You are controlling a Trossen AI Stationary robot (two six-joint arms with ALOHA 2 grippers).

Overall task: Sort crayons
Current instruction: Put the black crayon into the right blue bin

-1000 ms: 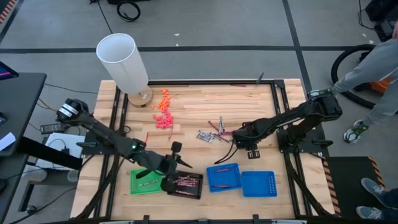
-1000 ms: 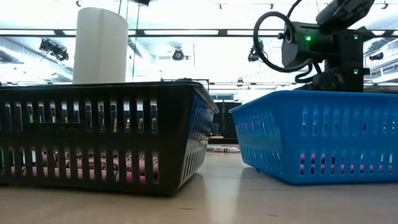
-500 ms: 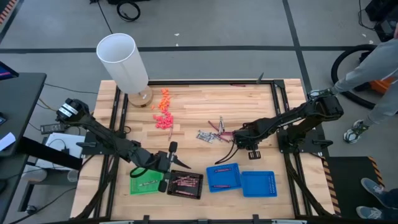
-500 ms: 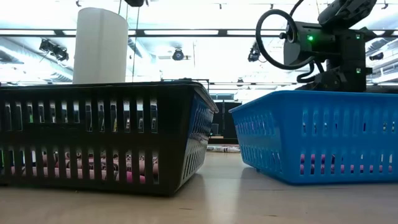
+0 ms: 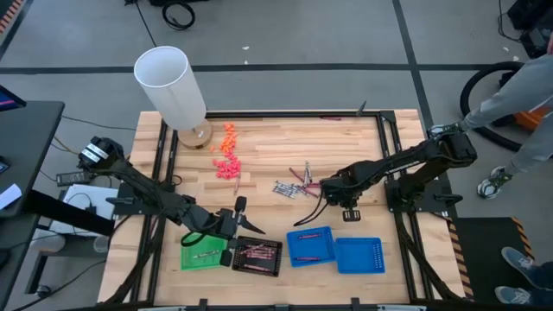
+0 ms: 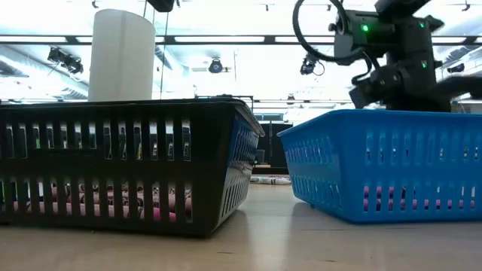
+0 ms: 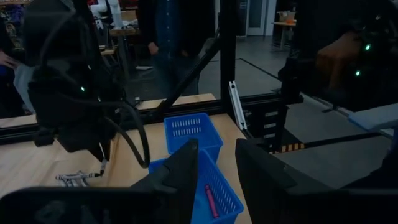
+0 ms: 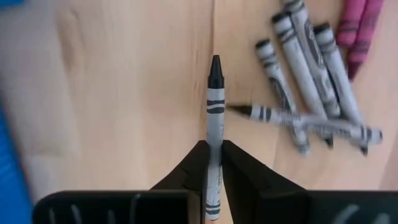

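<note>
The right claw point(image 8: 213, 163) has just pinched shut on a grey crayon point(image 8: 213, 118) just right of the worktop's point(image 5: 276, 138) middle, ready for carrying to a tray, while the left claw point(image 7: 214, 163) waits part-open.

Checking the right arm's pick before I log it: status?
Right gripper shut on grey crayon, beside the loose grey crayons. Left gripper open, empty, above black tray. Nothing in the way.

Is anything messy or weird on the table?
Yes. Grey crayons lie crisscrossed in a loose heap mid-table, and orange and pink bits are scattered near the white cylinder. The right gripper holds one grey crayon.
</note>
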